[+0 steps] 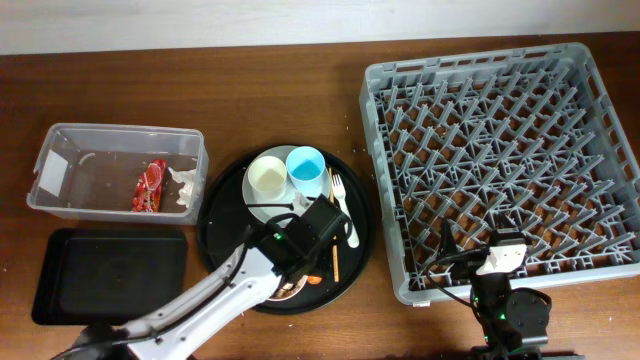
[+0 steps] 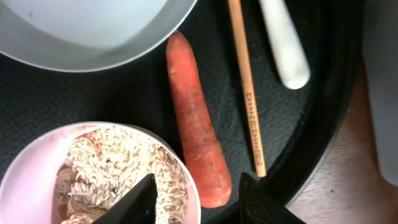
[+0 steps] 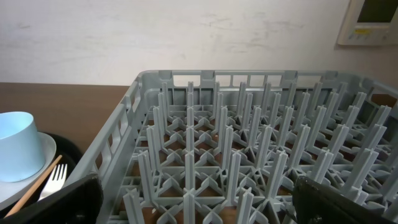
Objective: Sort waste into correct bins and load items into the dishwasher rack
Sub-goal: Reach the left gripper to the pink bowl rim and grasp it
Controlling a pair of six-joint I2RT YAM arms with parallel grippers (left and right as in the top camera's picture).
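Brown wooden table (image 1: 300,90), pale wall (image 3: 186,31) behind, holds the dishwasher rack (image 1: 500,150)

Left claw (image 2: 196,190) above large round black tray (image 2: 311,124).
- small orange carrot (image 2: 193,118): near end between claw fingers, rest running ahead
- thin wooden chopstick (image 2: 245,87): just right of carrot
- white fork (image 2: 283,43): farther right
- pale pink bowl (image 2: 18,180) holding loose rice (image 2: 118,162): left of claw
- pale round plate (image 2: 93,31): ahead-left

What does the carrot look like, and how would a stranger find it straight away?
Start at the big grey rack, then look left to the round black tray. Near the tray's edge closest to the robot, the carrot lies between the bowl of rice and the wooden chopstick. It is the only orange thing there, smooth and tapered.
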